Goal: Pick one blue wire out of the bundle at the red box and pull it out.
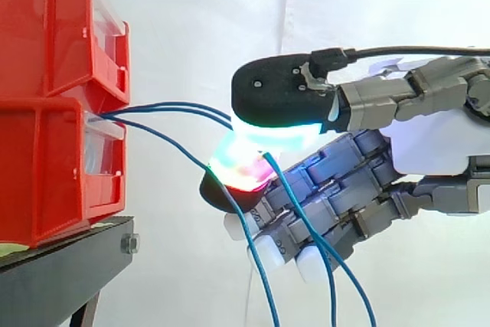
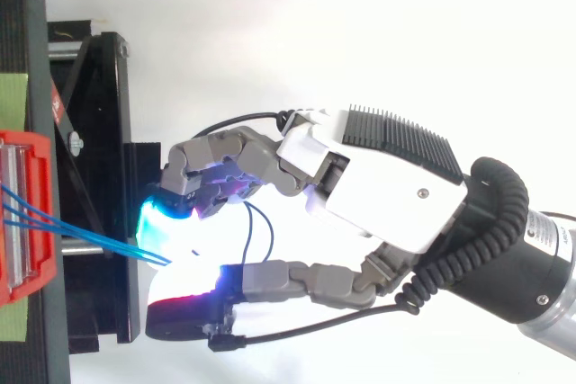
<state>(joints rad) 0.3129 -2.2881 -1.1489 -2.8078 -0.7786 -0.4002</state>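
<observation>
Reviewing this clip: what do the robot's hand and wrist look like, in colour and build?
The hand has a white shell over the palm, a black ribbed panel on its back and grey, blocky, segmented fingers. Its fingertips are thick pads: two have black backs, one glowing cyan, the other red and green, and the rest are white. Behind the hand, the wrist is a silver cylinder with a black collar.
</observation>
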